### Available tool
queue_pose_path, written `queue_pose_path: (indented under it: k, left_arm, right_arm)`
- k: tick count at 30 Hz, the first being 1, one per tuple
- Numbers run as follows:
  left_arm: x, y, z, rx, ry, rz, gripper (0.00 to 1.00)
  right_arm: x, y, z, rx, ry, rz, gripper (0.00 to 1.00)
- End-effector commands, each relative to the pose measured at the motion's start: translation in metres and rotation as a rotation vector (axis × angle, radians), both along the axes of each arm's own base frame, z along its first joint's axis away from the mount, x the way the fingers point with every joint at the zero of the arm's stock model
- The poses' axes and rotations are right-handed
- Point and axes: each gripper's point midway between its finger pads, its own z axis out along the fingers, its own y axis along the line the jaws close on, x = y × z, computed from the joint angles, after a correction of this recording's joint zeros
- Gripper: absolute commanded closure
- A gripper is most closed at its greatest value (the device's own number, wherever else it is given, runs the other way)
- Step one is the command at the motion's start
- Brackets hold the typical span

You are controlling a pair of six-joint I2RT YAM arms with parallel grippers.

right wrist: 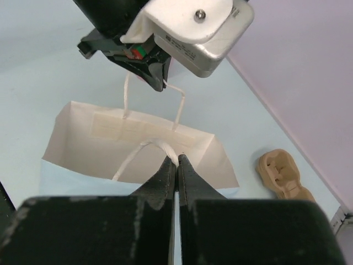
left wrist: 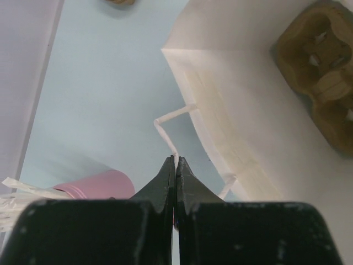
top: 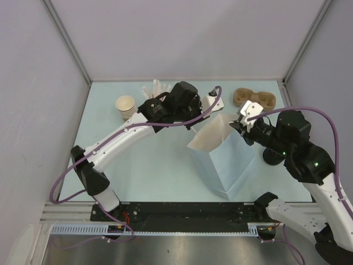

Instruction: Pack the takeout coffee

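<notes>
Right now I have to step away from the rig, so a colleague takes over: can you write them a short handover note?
Left claw: shut on the left-side handle of the paper bag.
Right claw: shut on the right-side handle.
Bag hangs tilted over the table, mouth held open; a brown cup carrier lies inside.
Done: bag opened.
Left: takeout coffee not clearly in view; locate it, put it in the bag.

2-arm robot lab cell.
Plain panels [top: 182, 33] on metal posts [top: 69, 47] box in a pale tabletop [top: 143, 165]; left arm [top: 118, 141] and right arm [top: 300, 154] bolted at its edge.
</notes>
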Motion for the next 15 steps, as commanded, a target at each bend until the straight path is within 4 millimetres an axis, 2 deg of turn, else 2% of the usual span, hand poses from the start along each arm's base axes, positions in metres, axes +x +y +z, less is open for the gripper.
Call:
queue_pose_path:
  k: [1,2,3,4,6,8,11,13,15]
  left_arm:
    - [0.003,0.006,0.059,-0.114,-0.097,0.049,1.0]
    - [0.003,0.006,0.078,-0.15,-0.121,0.049,1.0]
    - [0.003,0.006,0.088,-0.167,-0.131,0.047,1.0]
    - [-0.001,0.007,0.105,-0.195,-0.145,0.036,1.0]
    - [-0.004,0.007,0.12,-0.224,-0.16,0.025,1.0]
    - [-0.006,0.008,0.134,-0.251,-0.173,0.021,1.0]
    - [-0.007,0.008,0.131,-0.246,-0.17,0.017,1.0]
    - [-0.006,0.008,0.115,-0.22,-0.149,0.021,1.0]
    - [-0.007,0.008,0.11,-0.214,-0.143,0.021,1.0]
  right_arm:
    - [0.008,-0.006,0.031,0.057,-0.093,-0.048,1.0]
    - [0.003,-0.008,0.043,0.089,-0.129,-0.043,1.0]
    - [-0.001,-0.01,0.06,0.119,-0.163,-0.041,1.0]
    - [-0.003,-0.009,0.062,0.117,-0.143,-0.038,1.0]
    - [-0.008,-0.012,0.079,0.139,-0.175,-0.034,1.0]
    - [-0.007,-0.012,0.084,0.146,-0.181,-0.039,1.0]
    - [-0.003,-0.007,0.076,0.132,-0.155,-0.026,1.0]
    - [-0.001,-0.005,0.071,0.132,-0.145,-0.023,1.0]
    - [-0.003,-0.008,0.078,0.154,-0.16,-0.04,1.0]
